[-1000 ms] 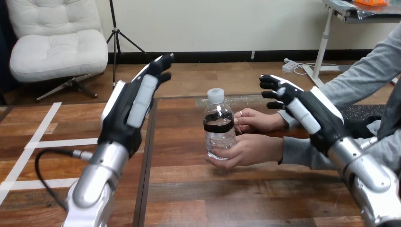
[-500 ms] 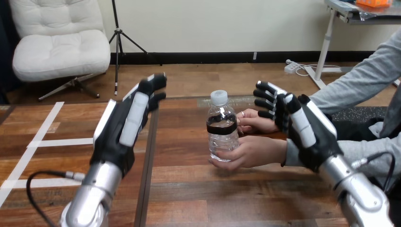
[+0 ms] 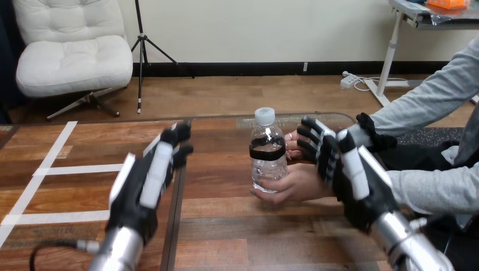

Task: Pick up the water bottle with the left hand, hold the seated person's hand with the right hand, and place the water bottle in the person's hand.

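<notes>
A clear water bottle [image 3: 267, 149] with a white cap and a black band stands upright on the table. The person's near hand [image 3: 294, 185] is wrapped round its lower part; the person's other hand [image 3: 295, 145] rests just behind it. My left hand [image 3: 146, 183] hangs open to the left of the bottle, well apart from it, fingers straight. My right hand [image 3: 344, 169] is open in front of the person's hands and wrist, fingers spread, covering part of them; whether it touches them I cannot tell.
The wooden table [image 3: 226, 226] has a seam running down between my left hand and the bottle. White tape strips [image 3: 51, 169] cross its left part. The person's grey sleeves [image 3: 429, 189] come in from the right.
My left hand has dropped lower. The right hand has moved left, over the person's wrist. The bottle stays in the person's hand.
</notes>
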You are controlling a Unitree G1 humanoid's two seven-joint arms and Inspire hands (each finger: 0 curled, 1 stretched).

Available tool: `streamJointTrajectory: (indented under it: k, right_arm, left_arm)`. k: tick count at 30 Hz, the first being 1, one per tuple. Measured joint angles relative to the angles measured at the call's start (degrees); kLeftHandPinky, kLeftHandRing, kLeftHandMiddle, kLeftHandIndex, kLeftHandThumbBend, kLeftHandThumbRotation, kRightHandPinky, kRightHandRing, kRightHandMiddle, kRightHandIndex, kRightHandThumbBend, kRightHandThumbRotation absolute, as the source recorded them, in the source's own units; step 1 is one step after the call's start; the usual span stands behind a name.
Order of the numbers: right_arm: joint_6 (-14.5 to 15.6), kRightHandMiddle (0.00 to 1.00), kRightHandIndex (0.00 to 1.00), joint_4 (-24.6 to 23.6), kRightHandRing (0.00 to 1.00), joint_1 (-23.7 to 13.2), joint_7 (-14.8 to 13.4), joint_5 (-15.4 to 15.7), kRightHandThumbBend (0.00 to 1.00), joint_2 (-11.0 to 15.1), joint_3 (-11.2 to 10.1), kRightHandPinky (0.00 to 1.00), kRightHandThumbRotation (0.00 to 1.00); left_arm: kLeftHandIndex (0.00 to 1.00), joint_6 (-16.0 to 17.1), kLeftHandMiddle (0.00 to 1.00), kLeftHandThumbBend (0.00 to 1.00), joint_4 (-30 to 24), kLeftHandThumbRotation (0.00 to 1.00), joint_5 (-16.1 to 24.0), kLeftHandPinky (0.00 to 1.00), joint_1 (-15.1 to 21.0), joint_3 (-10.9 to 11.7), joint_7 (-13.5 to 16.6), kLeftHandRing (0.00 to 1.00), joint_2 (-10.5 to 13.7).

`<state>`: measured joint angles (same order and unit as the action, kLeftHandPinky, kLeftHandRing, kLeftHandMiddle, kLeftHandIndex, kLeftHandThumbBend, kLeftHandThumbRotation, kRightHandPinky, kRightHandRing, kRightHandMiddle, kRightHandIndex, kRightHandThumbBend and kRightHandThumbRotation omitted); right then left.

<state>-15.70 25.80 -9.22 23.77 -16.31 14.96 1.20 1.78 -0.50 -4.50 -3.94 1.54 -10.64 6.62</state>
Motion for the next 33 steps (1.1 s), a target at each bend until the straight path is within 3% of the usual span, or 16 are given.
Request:
streamJointTrajectory:
  k: [18,33]
  right_arm:
    - [6.46,1.0,1.0,-13.99,1.0,11.92,-0.71,-4.44,0.87,-3.15,0.55,1.0,1.0]
    - [8.55,1.0,0.99,-24.73,1.0,19.4,-0.86,-7.38,0.87,-5.47,1.21,1.0,1.0]
  left_arm:
    - [0.98,6.02,1.0,0.68,0.02,1.0,0.0,1.0,-10.92,-0.94,1.69,1.0,-4.51]
    - [0.94,8.2,0.97,0.65,-0.38,1.0,-0.42,1.0,-11.51,-1.32,1.59,0.98,-4.85]
